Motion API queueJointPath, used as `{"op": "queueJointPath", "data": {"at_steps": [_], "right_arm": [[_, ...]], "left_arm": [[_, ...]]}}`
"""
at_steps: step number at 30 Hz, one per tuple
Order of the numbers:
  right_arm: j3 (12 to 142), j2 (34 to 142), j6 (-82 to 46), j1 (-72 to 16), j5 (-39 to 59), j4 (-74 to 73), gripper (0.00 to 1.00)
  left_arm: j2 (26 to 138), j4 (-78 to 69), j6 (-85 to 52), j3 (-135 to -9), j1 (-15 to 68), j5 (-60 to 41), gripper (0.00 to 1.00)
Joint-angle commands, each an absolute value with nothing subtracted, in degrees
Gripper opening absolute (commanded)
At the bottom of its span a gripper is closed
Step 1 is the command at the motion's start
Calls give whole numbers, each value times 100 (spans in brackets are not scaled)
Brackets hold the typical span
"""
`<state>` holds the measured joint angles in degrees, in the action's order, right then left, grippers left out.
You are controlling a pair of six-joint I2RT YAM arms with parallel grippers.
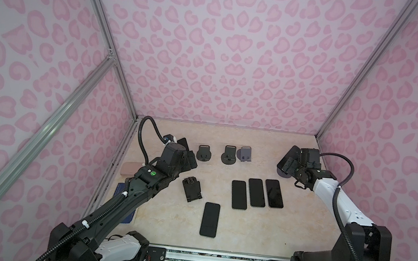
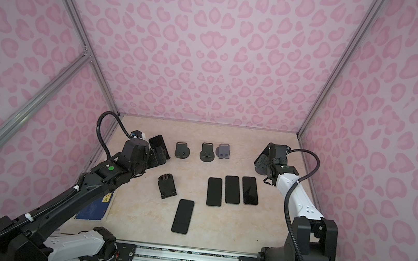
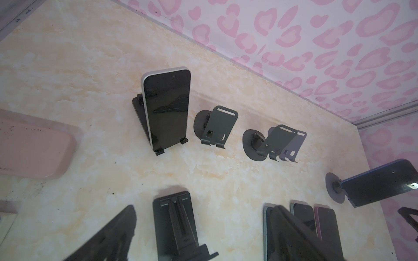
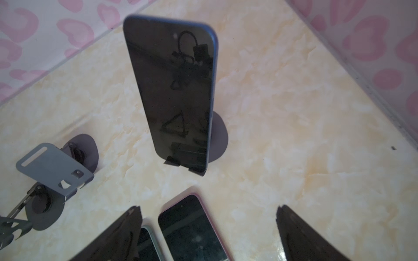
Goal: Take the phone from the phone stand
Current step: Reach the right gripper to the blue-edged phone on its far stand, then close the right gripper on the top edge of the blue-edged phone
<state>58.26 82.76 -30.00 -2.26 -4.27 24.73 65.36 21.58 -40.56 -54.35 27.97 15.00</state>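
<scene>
Two phones stand on stands. A white-edged phone (image 3: pixel 167 108) leans on a black phone stand (image 3: pixel 137 107) at the back left; in both top views it (image 2: pixel 158 140) is partly hidden behind my left gripper (image 1: pixel 191 158). That gripper (image 3: pixel 201 228) is open and empty, short of the phone. A blue-edged phone (image 4: pixel 176 90) rests on a grey round-based stand (image 4: pixel 219 135) at the back right. My right gripper (image 4: pixel 210 235) faces it, open, nothing between its fingers, and hovers just in front of it in a top view (image 1: pixel 285 165).
Three phones (image 1: pixel 257 192) lie flat in a row mid-table, another (image 1: pixel 210 219) nearer the front. A folded black stand (image 1: pixel 192 188) lies flat. Three empty stands (image 1: pixel 229 155) line the back. A pink case (image 1: pixel 131 169) and a blue pad (image 2: pixel 94 206) sit by the left wall.
</scene>
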Motion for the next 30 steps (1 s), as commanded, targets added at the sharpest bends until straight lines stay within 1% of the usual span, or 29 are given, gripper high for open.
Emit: {"op": "queueJointPath", "data": {"at_steps": [1,8,19,30], "right_arm": [[5749,8505,-2876,-207,-75,2498,94],[5646,8775,-2870,-162,-260,2384,92],[5817,9095,-2496,-44,-100,2270,89],[5917,9423,-2547,-52,-243,2190,89]], "left_arm": [[6512,1859,-4139,-5386,2777,1505,96],[6577,1868,-4148,-5442,2751,1394,96],[6596,1857,-4131,-5415,2733,1399,96],[6557,1863,-4120,-5440,2716,1385,96]]}}
